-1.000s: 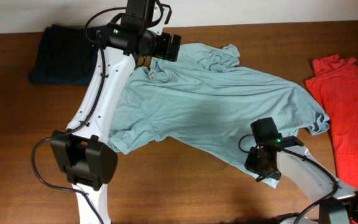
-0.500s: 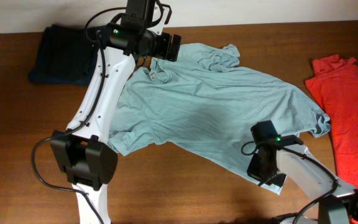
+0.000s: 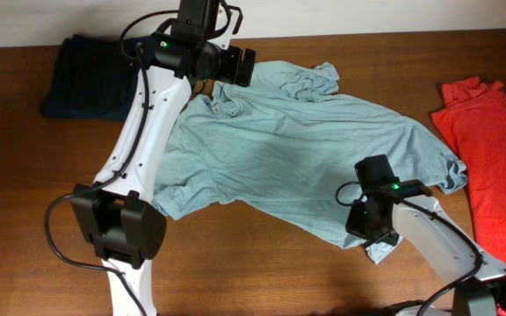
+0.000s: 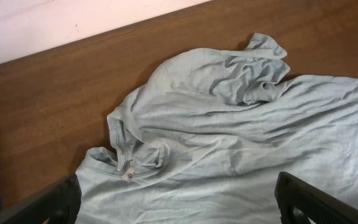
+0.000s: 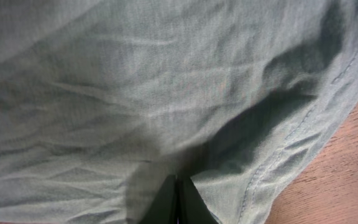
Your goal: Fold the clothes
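Observation:
The pale grey-blue T-shirt (image 3: 297, 149) lies spread and wrinkled across the middle of the table, collar (image 4: 126, 165) toward the back left. My right gripper (image 3: 372, 239) is shut on its front hem; in the right wrist view the fingertips (image 5: 178, 186) pinch together with the shirt (image 5: 135, 93) bunched and shadowed round them. My left gripper (image 3: 240, 66) hovers open above the collar area, its fingers (image 4: 61, 202) wide apart over the cloth (image 4: 229, 143) and holding nothing. A red T-shirt (image 3: 495, 149) with white print lies at the right edge. A dark navy garment (image 3: 86, 75) sits at the back left.
The brown wooden table (image 3: 262, 272) shows bare wood along the front and between the shirts. A pale wall runs behind the table's far edge (image 4: 73, 25). The left arm's base (image 3: 117, 233) stands at the front left.
The right gripper closed fully on the hem, dipped toward the front, then drew back toward the shirt with the hem corner following. The left arm stayed still and open.

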